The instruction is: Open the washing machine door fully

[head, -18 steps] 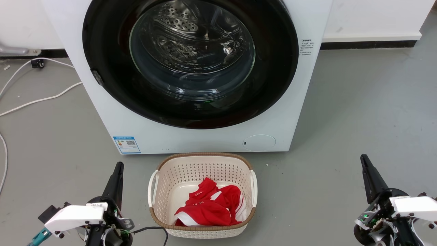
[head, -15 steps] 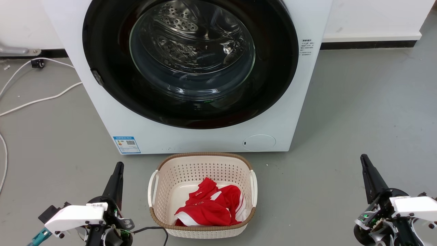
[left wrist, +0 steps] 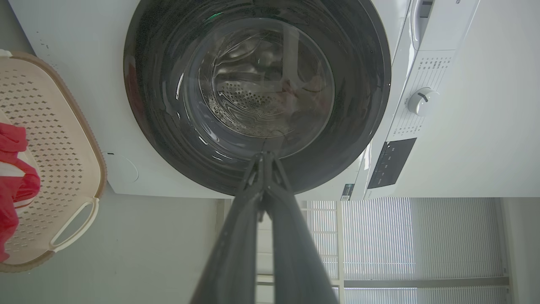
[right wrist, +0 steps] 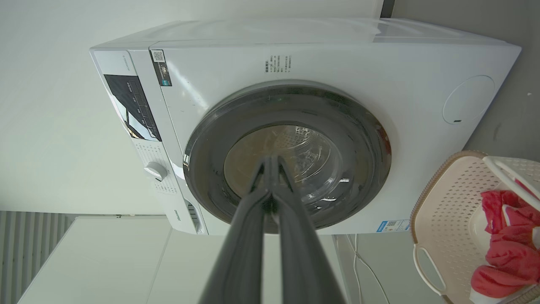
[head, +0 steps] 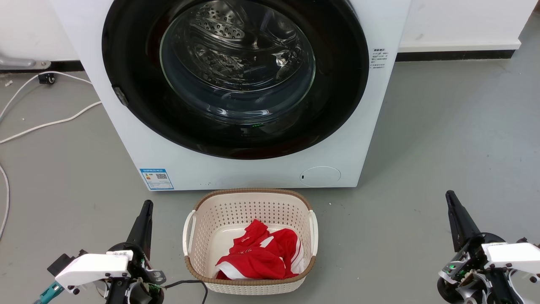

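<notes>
Grey floor (head: 443, 139) is spreading out before the robot, and nothing on it is differing from half a second ago: both arms are sitting just where they were. Nearest, the left gripper (head: 147, 207) is resting low at the left and the right gripper (head: 449, 196) low at the right. Each has its fingers pressed together on nothing, pointing toward the washer (head: 253, 173) and well apart from it. Between them the basket (head: 249, 195) is standing with a red garment (head: 257, 253) inside, just in front of the washer. Beyond it, the door (head: 337, 93) is sitting flush in the washer's front, shut, with the drum (head: 228, 38) showing through its glass. A small grey tab (head: 120, 96) is showing on the door's left rim, likely the place to pull. With no motion begun, the task appears to be standing at its very start. A reach to that rim, probably by the left arm, is looking like the first move needed.
</notes>
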Motion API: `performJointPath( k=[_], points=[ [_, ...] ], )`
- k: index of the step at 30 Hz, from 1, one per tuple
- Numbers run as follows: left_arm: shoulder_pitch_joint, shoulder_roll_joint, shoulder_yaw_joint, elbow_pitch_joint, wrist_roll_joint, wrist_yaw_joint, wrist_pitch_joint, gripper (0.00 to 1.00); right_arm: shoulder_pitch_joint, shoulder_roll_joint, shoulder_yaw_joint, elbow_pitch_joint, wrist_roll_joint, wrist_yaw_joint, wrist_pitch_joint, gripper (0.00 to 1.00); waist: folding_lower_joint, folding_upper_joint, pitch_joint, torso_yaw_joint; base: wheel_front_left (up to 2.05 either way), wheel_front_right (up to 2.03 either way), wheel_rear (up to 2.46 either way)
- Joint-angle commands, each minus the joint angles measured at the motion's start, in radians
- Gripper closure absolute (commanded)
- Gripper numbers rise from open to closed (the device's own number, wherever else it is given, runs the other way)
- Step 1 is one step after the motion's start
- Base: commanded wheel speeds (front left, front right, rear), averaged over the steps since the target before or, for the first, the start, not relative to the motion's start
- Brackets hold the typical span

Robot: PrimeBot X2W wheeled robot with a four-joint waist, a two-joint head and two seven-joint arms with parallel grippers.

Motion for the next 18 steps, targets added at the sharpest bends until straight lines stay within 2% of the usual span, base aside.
performJointPath(
  k=[1, 18],
  points=[
    [-0.008, 0.0, 0.001, 0.001, 0.006, -0.003, 0.0, 1.0, -0.012, 0.002, -0.002, 0.002, -0.004, 0.0, 0.004, 1.0, 0.0, -0.0001, 0.0, 0.0, 0.0, 0.0, 0.0],
    [-0.008, -0.002, 0.005, 0.001, 0.008, -0.003, 0.004, 1.0, -0.012, 0.005, -0.006, 0.002, -0.007, 0.0, 0.007, 1.0, 0.0, -0.0001, 0.0, 0.0, 0.0, 0.0, 0.0]
  ],
)
